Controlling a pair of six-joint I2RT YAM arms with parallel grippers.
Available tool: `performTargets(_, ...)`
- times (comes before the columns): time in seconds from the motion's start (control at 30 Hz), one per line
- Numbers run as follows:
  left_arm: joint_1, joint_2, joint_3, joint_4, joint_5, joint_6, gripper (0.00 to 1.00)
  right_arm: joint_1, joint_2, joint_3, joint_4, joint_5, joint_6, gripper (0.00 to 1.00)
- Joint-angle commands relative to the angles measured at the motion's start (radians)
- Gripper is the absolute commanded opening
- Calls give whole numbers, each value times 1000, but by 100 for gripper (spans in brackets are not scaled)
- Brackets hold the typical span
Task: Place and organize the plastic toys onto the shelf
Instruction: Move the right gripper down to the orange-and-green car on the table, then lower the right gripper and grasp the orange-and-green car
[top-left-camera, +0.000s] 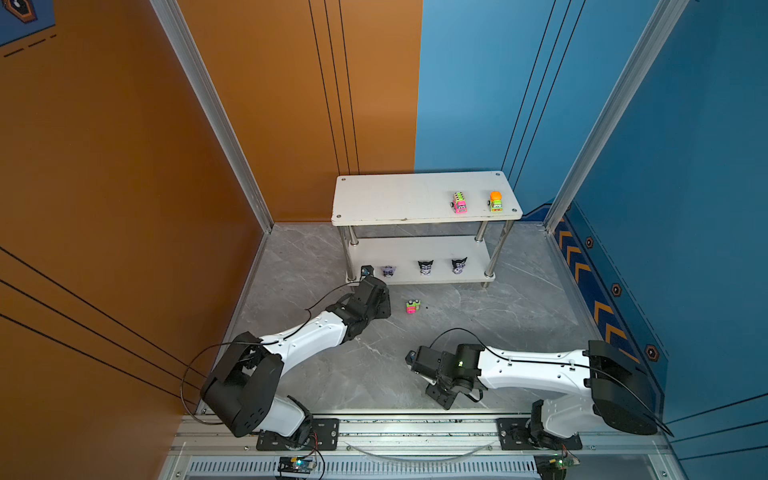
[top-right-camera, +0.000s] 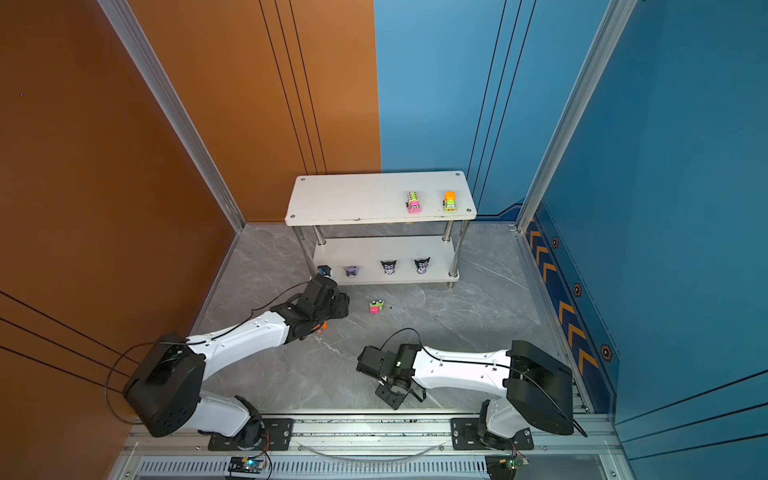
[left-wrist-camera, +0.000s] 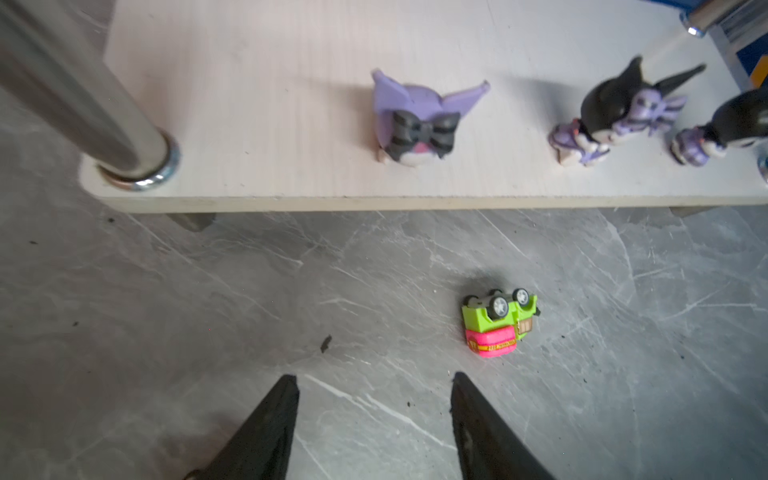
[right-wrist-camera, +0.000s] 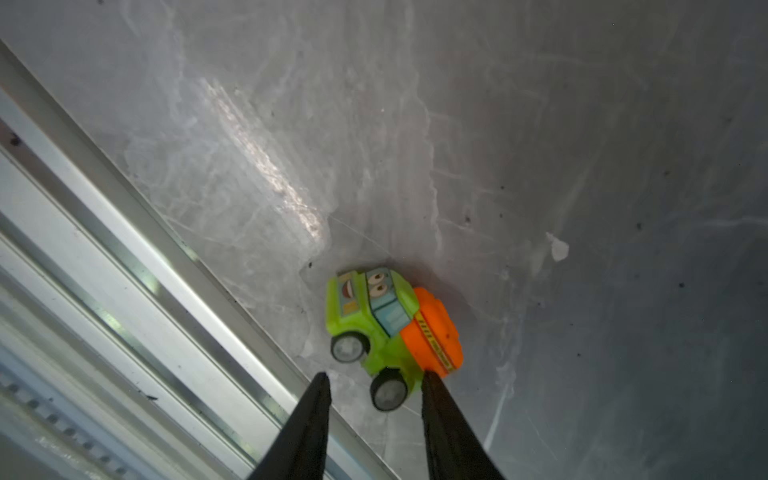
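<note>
The right gripper (right-wrist-camera: 374, 376) has its jaws parted to a middling gap and grips nothing. One wheel of the green-and-orange truck (right-wrist-camera: 386, 316) sits just between the tips, and one finger (right-wrist-camera: 440, 415) seems to touch the orange drum. The truck looks tipped on its side near the front rail (right-wrist-camera: 137, 257), so I'd centre its body between the fingers and squeeze the flat green sides, not a wheel that could roll out. The left gripper (left-wrist-camera: 374, 376) hangs parted and empty, short of the overturned green-and-pink car (left-wrist-camera: 496, 322). On the shelf (top-left-camera: 399, 199) a pink car (top-left-camera: 459, 203) and an orange-topped truck (top-left-camera: 495, 201) stand on top, three figurines (top-left-camera: 425, 267) below
</note>
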Motion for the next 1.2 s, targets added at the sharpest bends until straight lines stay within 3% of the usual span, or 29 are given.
performTargets(0.0, 18, -47, -20, -17, 5, 5, 61, -17, 33, -4, 34, 37, 23, 40)
performTargets(0.43, 38, -61, -50, -6, 17, -1, 61, -199, 217, 178, 155, 287, 25, 41)
performTargets(0.67, 58, -84, -57, -19, 16, 7, 62, -281, 85, 121, 217, 279, 37, 47)
performTargets(0.73, 63, -86, -61, -16, 15, 7, 62, -304, 35, 93, 252, 202, 62, 38)
performTargets(0.83, 64, -86, -57, -9, 18, 3, 62, -326, 7, 71, 311, 49, 111, 5)
performTargets(0.87, 64, -85, -56, -7, 20, 0, 62, -328, 16, 77, 319, 8, 126, 0)
performTargets(0.97, 66, -85, -52, -10, 25, 0, 62, -323, 66, 94, 336, -63, 150, 0)
performTargets(1.17, 67, -108, -55, -31, 11, 5, 62, -322, 136, 103, 371, -85, 164, 0)
